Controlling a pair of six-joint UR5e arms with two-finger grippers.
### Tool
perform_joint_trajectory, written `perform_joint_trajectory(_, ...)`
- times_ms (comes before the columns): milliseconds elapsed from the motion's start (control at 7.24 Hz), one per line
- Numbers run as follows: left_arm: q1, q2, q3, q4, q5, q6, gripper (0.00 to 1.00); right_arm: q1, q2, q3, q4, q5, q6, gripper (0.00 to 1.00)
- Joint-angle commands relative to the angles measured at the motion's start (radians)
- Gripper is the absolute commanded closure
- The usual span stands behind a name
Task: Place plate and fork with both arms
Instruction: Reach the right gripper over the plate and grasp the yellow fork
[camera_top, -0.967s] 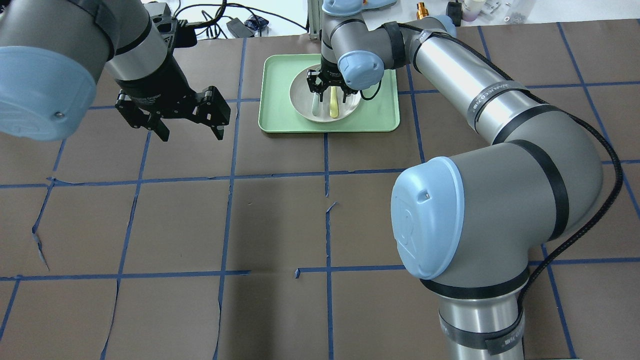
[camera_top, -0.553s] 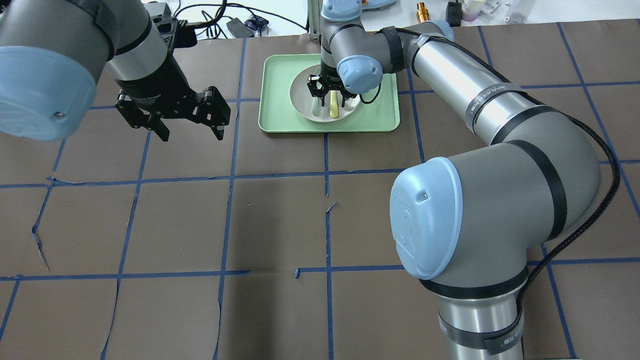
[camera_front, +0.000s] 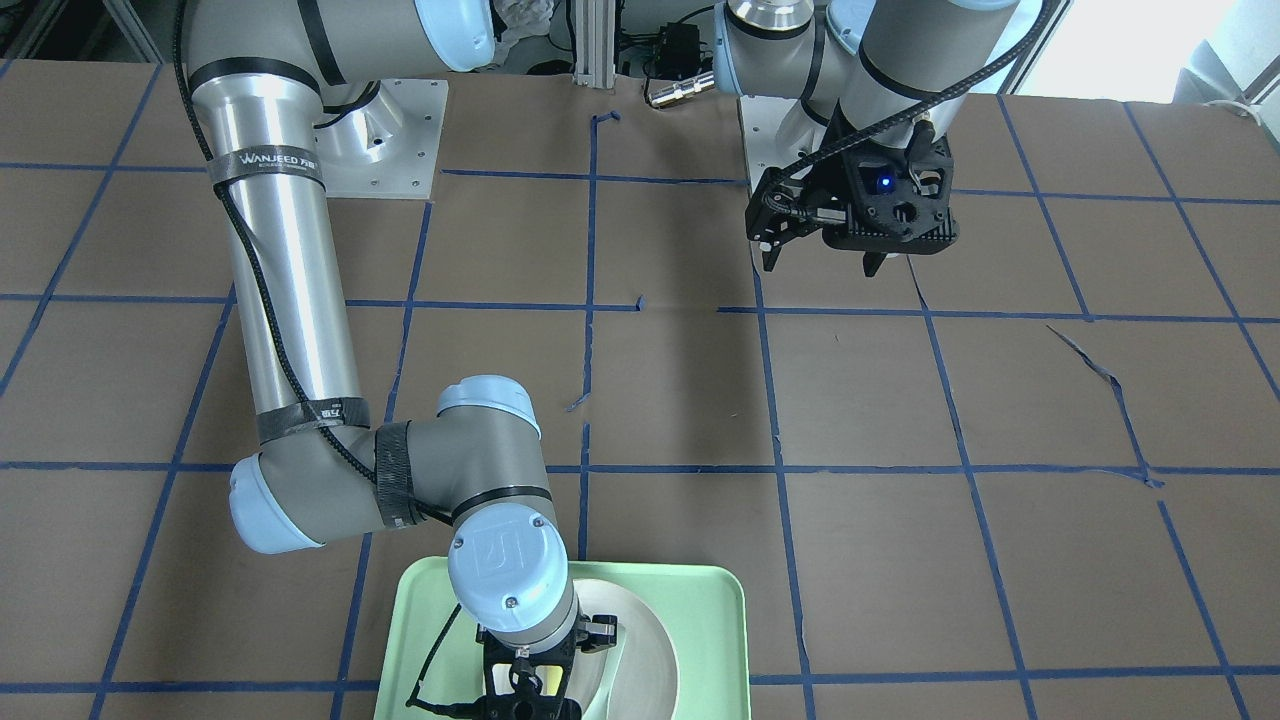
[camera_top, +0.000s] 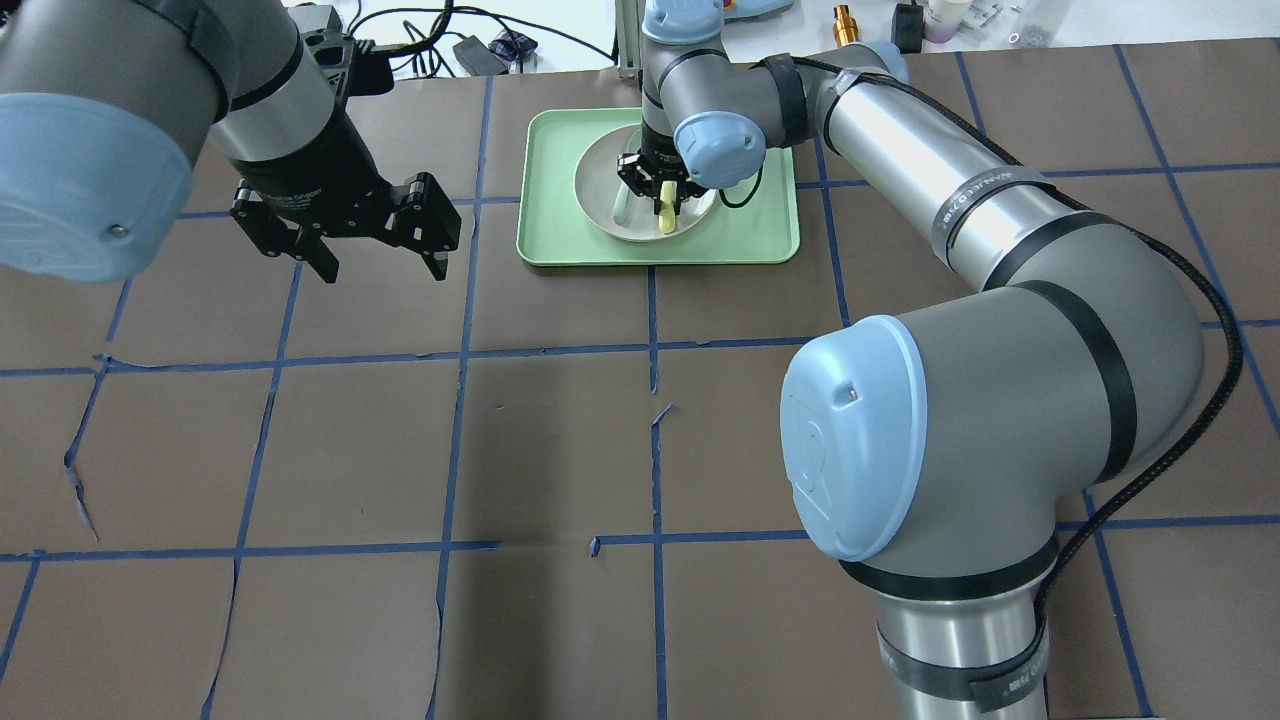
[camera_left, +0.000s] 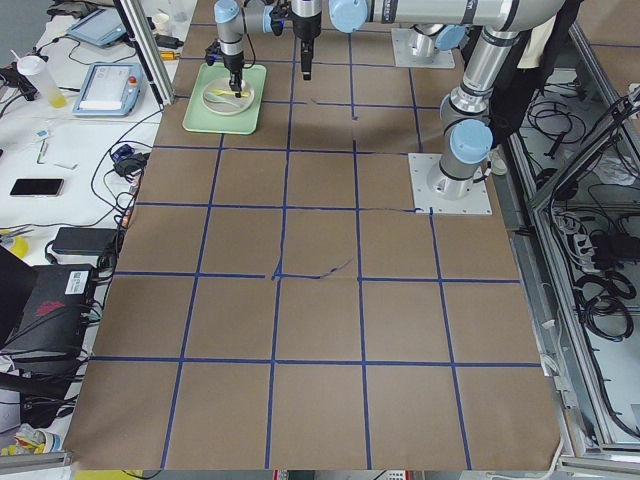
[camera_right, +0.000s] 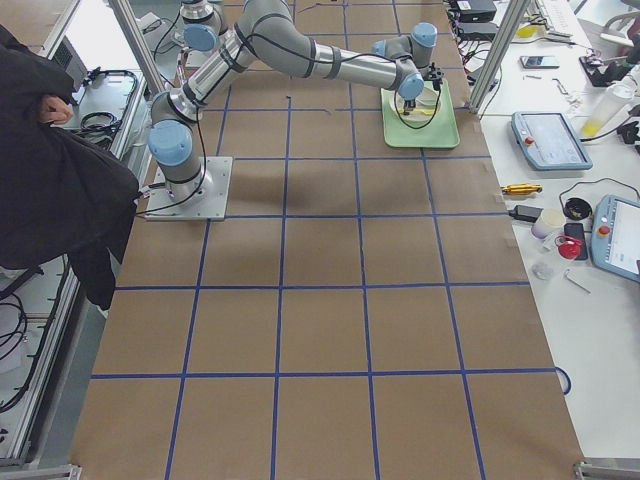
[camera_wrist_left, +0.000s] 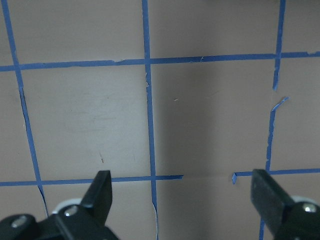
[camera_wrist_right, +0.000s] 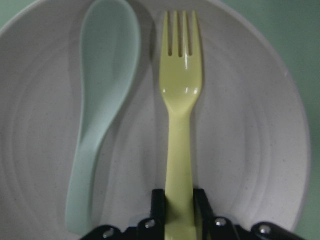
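Pale-yellow plastic, the fork (camera_wrist_right: 181, 100) is clamped by its handle between the fingers of our right hand (camera_wrist_right: 179, 202), tines pointing straight ahead of it over the white plate (camera_wrist_right: 250, 150). A grey-green spoon (camera_wrist_right: 100, 100) lies in the plate just beside the hand, alongside the fork. Whether the fork touches the plate we cannot quite tell. The plate rests in a mint tray (camera_top: 760, 235). Our left hand (camera_wrist_left: 182, 180) hangs, fingers wide apart, above the brown desk (camera_wrist_left: 210, 115), well apart from the tray.
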Motion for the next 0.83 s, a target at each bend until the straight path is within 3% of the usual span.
perform_joint_trajectory(0,0.0,-0.001,0.0,0.003,0.0,0.0,0.0,0.0,-0.005,-0.001,0.0,-0.001,-0.001,0.78)
perform_joint_trajectory(691,0.0,0.002,0.003,0.004,0.0,0.0,0.0,-0.034,-0.078,0.025,0.002,-0.011,-0.029,0.78)
